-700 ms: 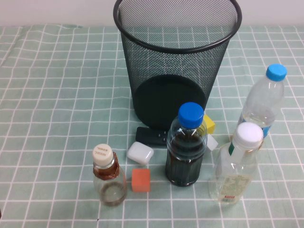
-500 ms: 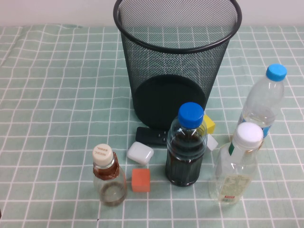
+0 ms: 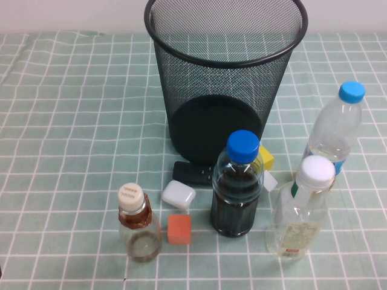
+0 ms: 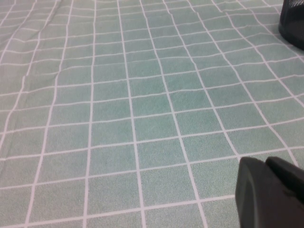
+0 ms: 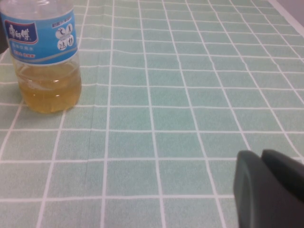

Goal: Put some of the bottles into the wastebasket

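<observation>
The black wire-mesh wastebasket (image 3: 224, 72) stands at the back middle of the checked cloth; its base edge shows in the left wrist view (image 4: 294, 21). The small squat bottle (image 3: 140, 232) with cream cap stands at the front left. The taller white-capped bottle (image 3: 299, 220) with green-red label stands at the front right. Neither arm shows in the high view. My left gripper (image 4: 264, 162) is shut and empty over bare cloth to the left of the basket. My right gripper (image 5: 260, 155) is shut and empty over bare cloth, apart from the yellow-liquid bottle (image 5: 45, 61).
A blue-capped bottle of dark liquid (image 3: 237, 193) stands before the basket. The light-blue-capped bottle (image 3: 335, 130) stands at the right. A black remote (image 3: 192, 173), white case (image 3: 178, 194), orange cube (image 3: 179, 229) and yellow block (image 3: 266, 157) lie among the bottles.
</observation>
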